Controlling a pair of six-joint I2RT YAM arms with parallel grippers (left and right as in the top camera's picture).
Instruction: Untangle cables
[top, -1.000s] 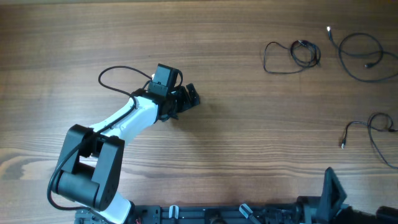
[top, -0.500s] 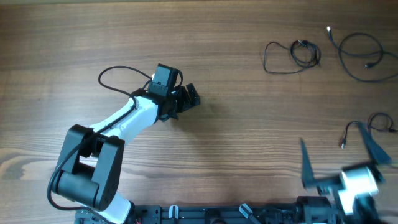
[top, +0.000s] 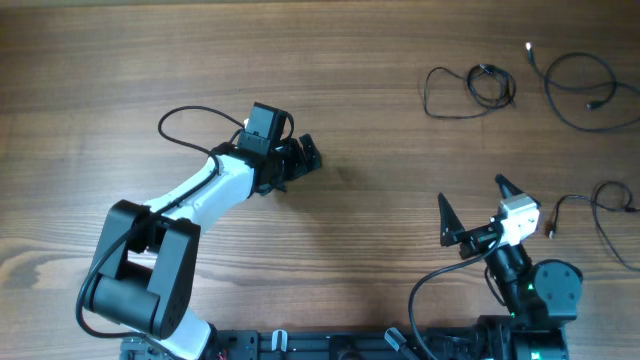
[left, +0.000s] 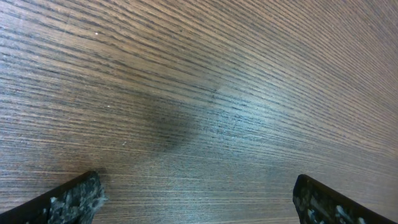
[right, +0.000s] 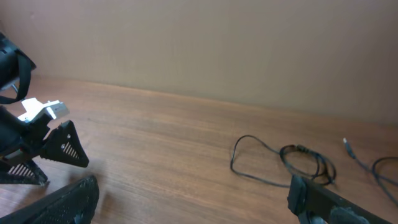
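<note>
Cables (top: 484, 70) lie untouched; left gripper (top: 298, 160) and right gripper (top: 474, 205) gape empty.

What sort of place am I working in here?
Probably a robotics test bench: wood-grain table, left arm and right arm at its near edge, thin cables laid out, plain wall behind.

The table (top: 400, 130) is a brown wood-grain top that fills the overhead view. Its grain runs in long lines from left to right, with darker streaks toward the near left corner. Close up in the left wrist view, the grain shows as fine slanted ridges, with a soft dark shadow (left: 165, 127) lying on it and a pale sheen (left: 249, 115) just beside that. In the right wrist view a plain beige wall (right: 217, 43) rises behind the table's far edge.
</note>
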